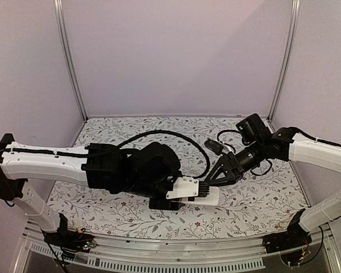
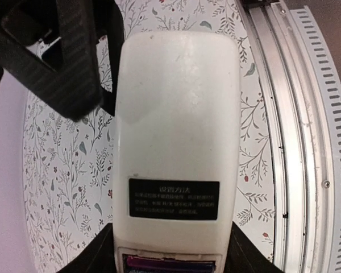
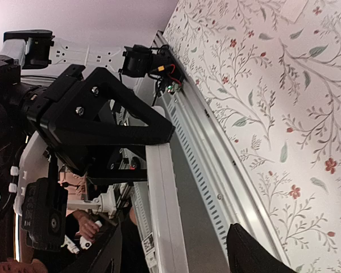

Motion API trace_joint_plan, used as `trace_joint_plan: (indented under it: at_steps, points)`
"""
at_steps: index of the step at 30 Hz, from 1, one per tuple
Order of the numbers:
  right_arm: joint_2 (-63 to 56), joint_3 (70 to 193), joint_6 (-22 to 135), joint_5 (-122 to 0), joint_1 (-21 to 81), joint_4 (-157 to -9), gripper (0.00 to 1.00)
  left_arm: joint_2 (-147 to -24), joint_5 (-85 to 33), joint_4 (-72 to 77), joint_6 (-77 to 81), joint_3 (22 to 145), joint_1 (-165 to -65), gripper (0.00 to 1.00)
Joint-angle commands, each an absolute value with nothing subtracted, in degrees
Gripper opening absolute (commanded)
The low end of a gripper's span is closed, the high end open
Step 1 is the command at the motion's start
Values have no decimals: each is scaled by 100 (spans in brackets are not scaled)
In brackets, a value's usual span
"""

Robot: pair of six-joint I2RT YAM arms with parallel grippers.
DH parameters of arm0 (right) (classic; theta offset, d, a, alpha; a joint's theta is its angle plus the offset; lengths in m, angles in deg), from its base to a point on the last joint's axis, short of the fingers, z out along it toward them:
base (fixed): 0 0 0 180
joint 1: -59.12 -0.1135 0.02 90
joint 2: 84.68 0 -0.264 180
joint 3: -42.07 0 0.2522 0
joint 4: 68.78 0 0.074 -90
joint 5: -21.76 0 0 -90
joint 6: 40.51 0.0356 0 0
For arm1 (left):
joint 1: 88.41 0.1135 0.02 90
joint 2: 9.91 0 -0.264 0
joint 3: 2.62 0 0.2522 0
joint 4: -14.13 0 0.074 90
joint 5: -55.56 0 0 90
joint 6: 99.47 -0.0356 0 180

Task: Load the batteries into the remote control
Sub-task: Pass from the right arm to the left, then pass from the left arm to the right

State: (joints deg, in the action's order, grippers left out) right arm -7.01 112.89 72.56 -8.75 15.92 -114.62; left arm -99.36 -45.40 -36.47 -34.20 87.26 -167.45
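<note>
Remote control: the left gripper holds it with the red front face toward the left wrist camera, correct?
Not quite. The left gripper does hold the remote control, but the side facing that camera is its plain white back, with a dark printed label on it, not the red front. The left wrist view shows this.
</note>
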Motion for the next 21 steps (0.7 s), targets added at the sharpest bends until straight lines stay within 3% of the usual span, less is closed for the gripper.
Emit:
trace_joint_plan:
  at_steps: [1,4,11,16,21]
  points:
    - [-1487,11506,7402,-1989,2134,-11483,68,-9719,-4958,-3065,-2425,8611,-16460,34]
    - [-1808,11487,7425,-2679,2153,-11476,82,-9759,-5358,-2791,-1995,8645,-16355,33]
    - [-1854,11213,7986,-2638,2144,-10796,86,-9876,-5642,-2280,-1257,8734,-16321,34]
    - [-1719,11084,8336,-2480,2146,-10350,76,-9986,-5655,-2145,-1136,8811,-16353,34]
    - [-1550,11000,8794,-2105,2141,-9700,57,-10138,-5646,-2147,-1174,8904,-16390,34]
